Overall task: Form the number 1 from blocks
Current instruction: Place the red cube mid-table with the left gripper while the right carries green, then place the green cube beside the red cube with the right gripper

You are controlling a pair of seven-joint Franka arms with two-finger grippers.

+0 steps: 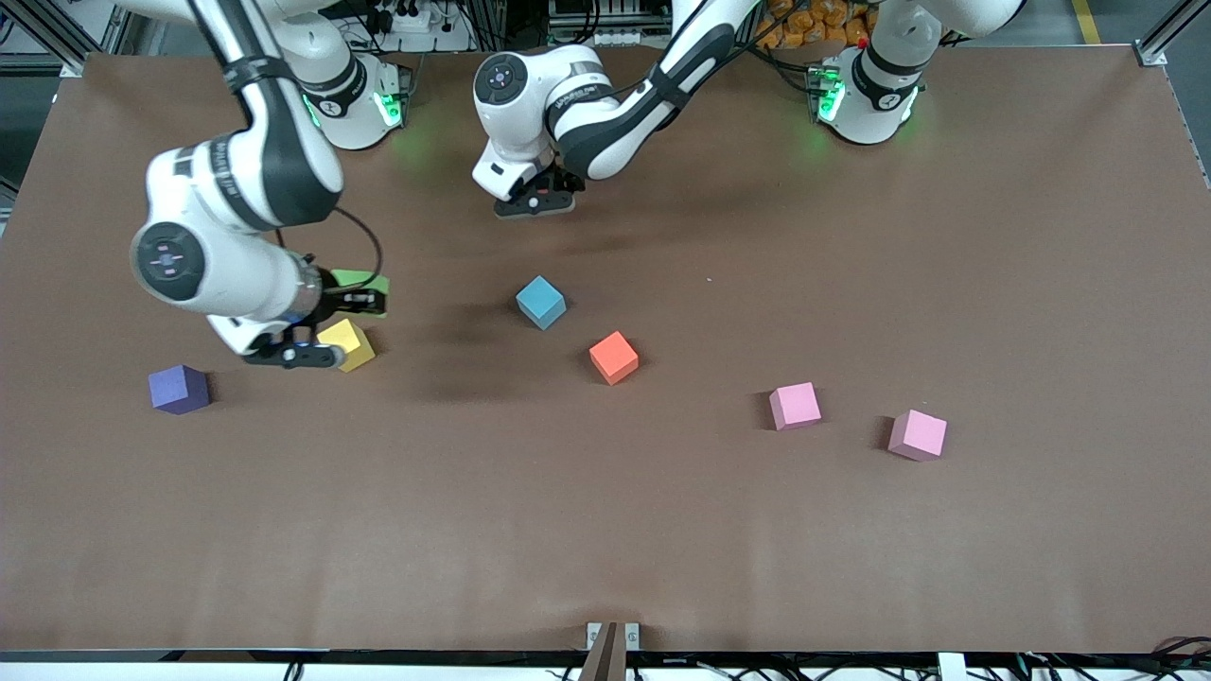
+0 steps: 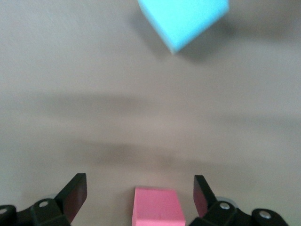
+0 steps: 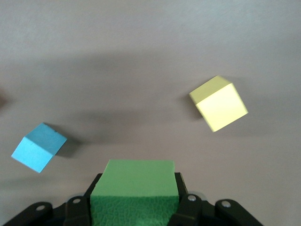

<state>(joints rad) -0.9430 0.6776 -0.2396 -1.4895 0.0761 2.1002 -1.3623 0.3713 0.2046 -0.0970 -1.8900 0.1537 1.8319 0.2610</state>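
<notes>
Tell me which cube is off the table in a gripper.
The green cube. The right gripper is shut on it above the table, beside the yellow cube; every other cube in view lies free, and the left gripper is open.

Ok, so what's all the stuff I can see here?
table: one, brown
blue block: one, blue, mid-table
orange block: one, orange, nearer the front camera than the blue one
yellow block: one, yellow, beside the right gripper
green block: one, green, held in the right gripper
red block: one, pinkish red, on the table below the left gripper's fingers
purple cube: one, purple, right arm's end
pink cubes: two, pink, left arm's end
left gripper: open, above the red block
right gripper: shut on the green block
</notes>
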